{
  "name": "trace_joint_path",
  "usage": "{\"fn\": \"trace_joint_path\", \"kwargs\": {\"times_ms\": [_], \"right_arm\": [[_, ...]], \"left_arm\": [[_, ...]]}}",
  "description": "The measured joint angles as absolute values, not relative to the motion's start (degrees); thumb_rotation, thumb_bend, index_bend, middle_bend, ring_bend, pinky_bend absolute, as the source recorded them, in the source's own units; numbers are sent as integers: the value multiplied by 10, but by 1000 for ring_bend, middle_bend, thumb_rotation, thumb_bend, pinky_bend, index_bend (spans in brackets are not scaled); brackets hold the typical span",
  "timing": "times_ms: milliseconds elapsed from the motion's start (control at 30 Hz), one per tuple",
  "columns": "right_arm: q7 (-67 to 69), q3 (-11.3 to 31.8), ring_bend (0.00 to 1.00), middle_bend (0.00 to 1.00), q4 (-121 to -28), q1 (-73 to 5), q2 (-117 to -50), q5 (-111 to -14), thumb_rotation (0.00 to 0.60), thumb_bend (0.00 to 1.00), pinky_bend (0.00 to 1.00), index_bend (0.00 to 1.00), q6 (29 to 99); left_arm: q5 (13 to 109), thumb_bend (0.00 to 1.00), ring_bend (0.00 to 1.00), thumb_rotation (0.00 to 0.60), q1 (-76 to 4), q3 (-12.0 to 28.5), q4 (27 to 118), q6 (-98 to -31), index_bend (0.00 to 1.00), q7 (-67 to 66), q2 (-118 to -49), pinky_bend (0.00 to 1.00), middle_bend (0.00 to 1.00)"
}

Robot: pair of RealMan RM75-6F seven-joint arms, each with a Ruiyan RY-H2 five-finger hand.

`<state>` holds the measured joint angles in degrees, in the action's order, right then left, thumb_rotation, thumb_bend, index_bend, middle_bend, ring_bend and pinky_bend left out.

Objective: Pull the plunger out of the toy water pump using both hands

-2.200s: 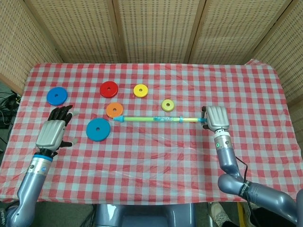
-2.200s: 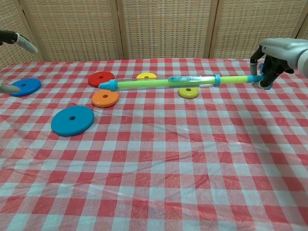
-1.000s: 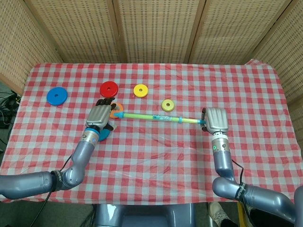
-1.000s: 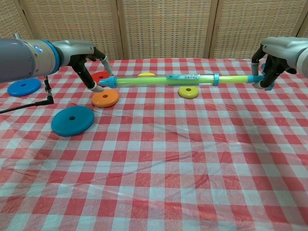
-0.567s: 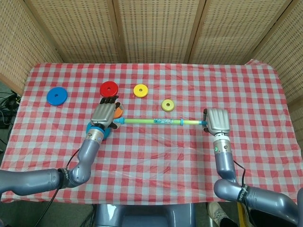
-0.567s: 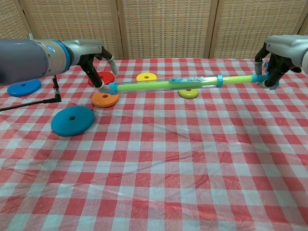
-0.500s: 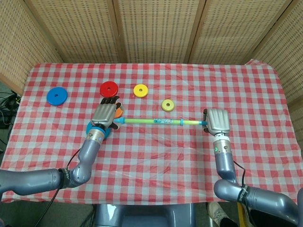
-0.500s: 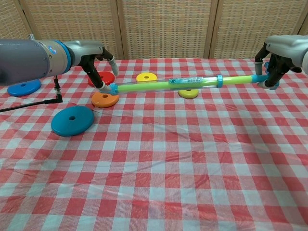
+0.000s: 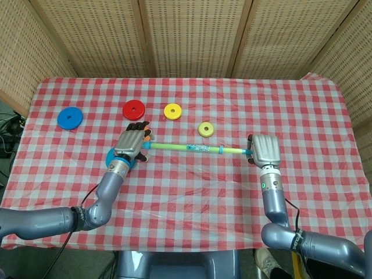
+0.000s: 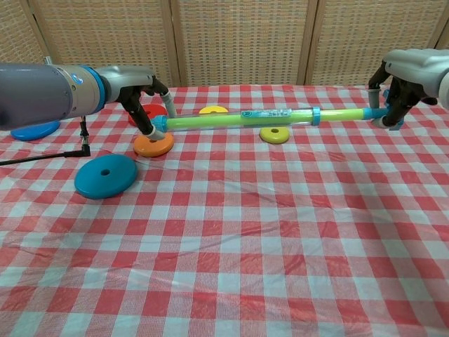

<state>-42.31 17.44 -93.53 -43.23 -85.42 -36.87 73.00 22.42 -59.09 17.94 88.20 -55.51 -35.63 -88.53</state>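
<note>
- Since 2.2 s earlier, left hand (image 9: 131, 143) reached pump nozzle, apparently grasping it.
- Toy water pump (image 9: 185, 147) lies left–right, lifted; right hand (image 9: 264, 150) grips plunger handle (image 10: 377, 115).
- Orange disc (image 10: 154, 144) beneath nozzle.

No text, brand, number or sign is reading clearly in either view. A printed label is showing on the clear barrel of the toy water pump (image 10: 242, 118), between the left hand (image 10: 144, 105) and the right hand (image 10: 393, 95), but its markings are coming through too small and blurred to make out.
</note>
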Motion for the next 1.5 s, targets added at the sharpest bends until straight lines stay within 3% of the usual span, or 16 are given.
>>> {"fn": "trace_joint_path", "kwargs": {"times_ms": [500, 867, 1100, 1500], "right_arm": [[-417, 171, 1000, 1000, -954, -428, -843, -381, 600, 538, 859, 800, 734], [-416, 169, 1000, 1000, -961, -425, -837, -382, 600, 538, 859, 800, 737], [-417, 168, 1000, 1000, -965, -424, -835, -381, 600, 538, 860, 800, 740], [-419, 165, 1000, 1000, -967, -424, -835, -379, 600, 538, 859, 800, 739]], "left_arm": [[229, 303, 0, 600, -604, 175, 864, -575, 433, -349, -913, 0, 0], [230, 387, 0, 600, -601, 173, 870, -589, 499, -347, -914, 0, 0], [227, 389, 0, 600, -599, 170, 873, -590, 498, -351, -908, 0, 0], [225, 353, 0, 600, -598, 167, 875, -580, 409, -350, -900, 0, 0]]}}
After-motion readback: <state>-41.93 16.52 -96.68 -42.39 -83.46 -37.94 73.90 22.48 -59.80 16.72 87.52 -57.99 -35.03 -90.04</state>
